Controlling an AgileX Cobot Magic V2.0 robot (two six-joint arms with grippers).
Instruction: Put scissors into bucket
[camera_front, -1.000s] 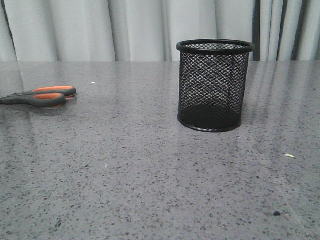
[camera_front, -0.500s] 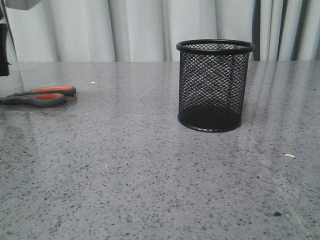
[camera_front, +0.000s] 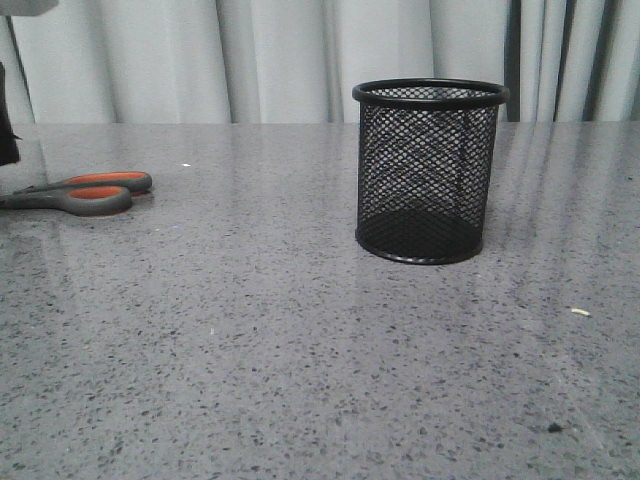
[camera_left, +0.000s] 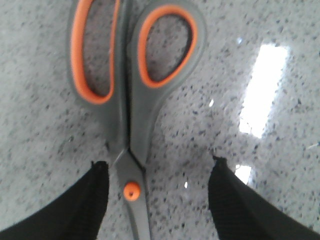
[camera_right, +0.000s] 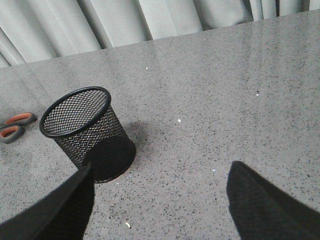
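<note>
Item one, as I logged it: the scissors (camera_front: 78, 192) lay flat on the grey speckled table (camera_front: 300, 350), well to the left of the bucket (camera_front: 430, 170), which stood upright with nothing in it. My left gripper (camera_left: 159, 192) hung over the scissors with its fingers (camera_left: 82, 200) spread wide either side of the orange pivot (camera_left: 132, 190), holding nothing. My right gripper (camera_right: 160, 200) was likewise spread and empty, near the bucket.

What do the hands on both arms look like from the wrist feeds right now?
Both look alike: two wide fingers with a rough black woven-looking surface, tapering to blunt tips. Left hand, right hand. No cables, markings or colour accents show. The front view shows a dark finger part and a piece of the light grey gripper body at its upper left edge.
</note>
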